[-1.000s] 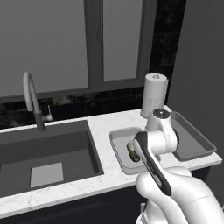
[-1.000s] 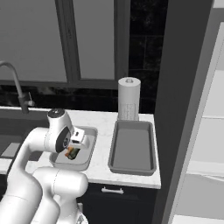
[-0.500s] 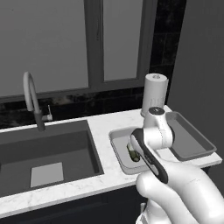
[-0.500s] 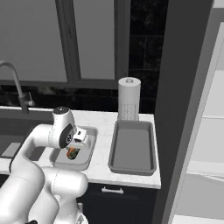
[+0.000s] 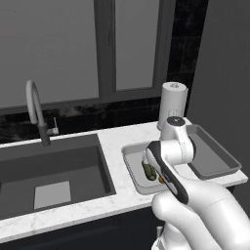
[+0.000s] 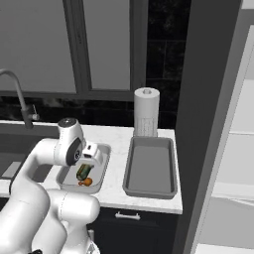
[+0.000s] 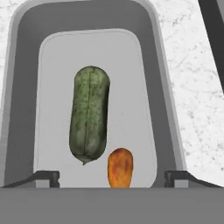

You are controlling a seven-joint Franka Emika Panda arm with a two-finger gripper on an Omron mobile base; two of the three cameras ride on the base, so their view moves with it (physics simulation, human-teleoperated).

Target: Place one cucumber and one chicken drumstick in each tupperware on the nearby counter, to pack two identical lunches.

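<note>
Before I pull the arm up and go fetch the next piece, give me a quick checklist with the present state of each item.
1. Gripper open, nothing between its tips: ok; the tips stand wide at either side.
2. Cucumber lying in the smaller tupperware: ok, flat on its floor.
3. Chicken drumstick in the same tupperware: ok, beside the cucumber's end; whether they touch: cannot tell.
4. Path straight up free: ok by the hand view; from the right base view the arm partly covers the container.
5. Larger tupperware packed: not ok, nothing in it.
6. Paper towel roll upright behind the larger tupperware: ok.
</note>
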